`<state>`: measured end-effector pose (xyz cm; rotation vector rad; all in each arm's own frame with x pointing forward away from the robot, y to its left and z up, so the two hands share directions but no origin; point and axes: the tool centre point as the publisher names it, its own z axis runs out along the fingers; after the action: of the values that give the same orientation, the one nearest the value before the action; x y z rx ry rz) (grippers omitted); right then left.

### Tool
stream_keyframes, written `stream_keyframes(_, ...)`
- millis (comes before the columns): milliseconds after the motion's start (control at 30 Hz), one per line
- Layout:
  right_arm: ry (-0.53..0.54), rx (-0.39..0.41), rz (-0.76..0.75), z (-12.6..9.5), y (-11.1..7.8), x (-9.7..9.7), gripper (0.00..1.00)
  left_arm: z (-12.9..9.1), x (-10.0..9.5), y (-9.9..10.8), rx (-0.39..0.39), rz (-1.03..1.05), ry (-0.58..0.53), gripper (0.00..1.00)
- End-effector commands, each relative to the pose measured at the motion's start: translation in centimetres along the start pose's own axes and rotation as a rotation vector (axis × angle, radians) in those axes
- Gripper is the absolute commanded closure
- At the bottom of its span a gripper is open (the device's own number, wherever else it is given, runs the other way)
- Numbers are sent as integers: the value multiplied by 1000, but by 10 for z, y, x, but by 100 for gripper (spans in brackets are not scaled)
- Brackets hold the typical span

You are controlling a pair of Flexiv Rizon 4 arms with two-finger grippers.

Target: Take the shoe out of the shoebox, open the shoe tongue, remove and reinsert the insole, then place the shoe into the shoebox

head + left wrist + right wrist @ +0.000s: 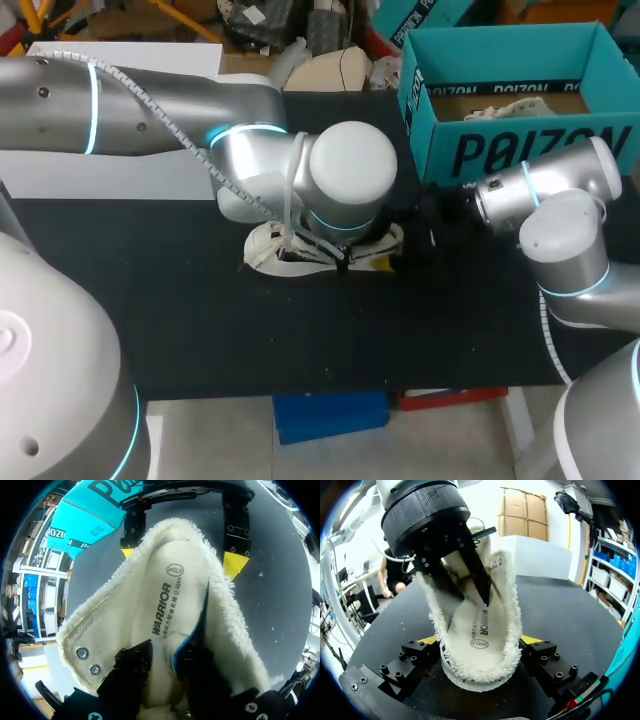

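Bracing the fleece-lined shoe [268, 250] by its heel, the right gripper [480, 642] clamped it between its fingers; the left gripper [164, 662], narrow, pinched the insole [160, 600] inside, apparently for leverage; the shoebox [520, 150] stood behind the right gripper.

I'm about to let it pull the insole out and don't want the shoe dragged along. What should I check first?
1. Shoe out of the shoebox, on the table: ok.
2. Right hand shut on the shoe from both sides: ok.
3. Left hand pinching the insole, one edge lifted: ok.
4. Insole free at the toe end: cannot tell, hidden.
5. Shoebox open for the return: ok.
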<state>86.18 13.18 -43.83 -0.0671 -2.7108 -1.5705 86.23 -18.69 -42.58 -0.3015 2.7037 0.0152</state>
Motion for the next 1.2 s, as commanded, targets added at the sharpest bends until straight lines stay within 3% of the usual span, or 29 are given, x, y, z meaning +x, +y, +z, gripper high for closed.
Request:
stream_keyframes(33,-1,2,1,1,-4,0,100,84,-3,8,3,-6,-10,74)
stream_keyframes(133,-1,2,1,1,-4,0,100,84,-4,6,1,-2,-7,84)
stream_keyframes(167,-1,2,1,1,-4,0,100,83,-4,5,-2,1,-7,100)
stream_keyframes(500,-1,2,1,1,-4,0,100,75,-2,11,-14,23,188,100)
stream_keyframes(633,-1,2,1,1,-4,0,100,62,-5,16,20,19,279,100)
stream_keyframes(1200,-1,2,1,1,-4,0,100,3,-5,21,141,19,382,100)
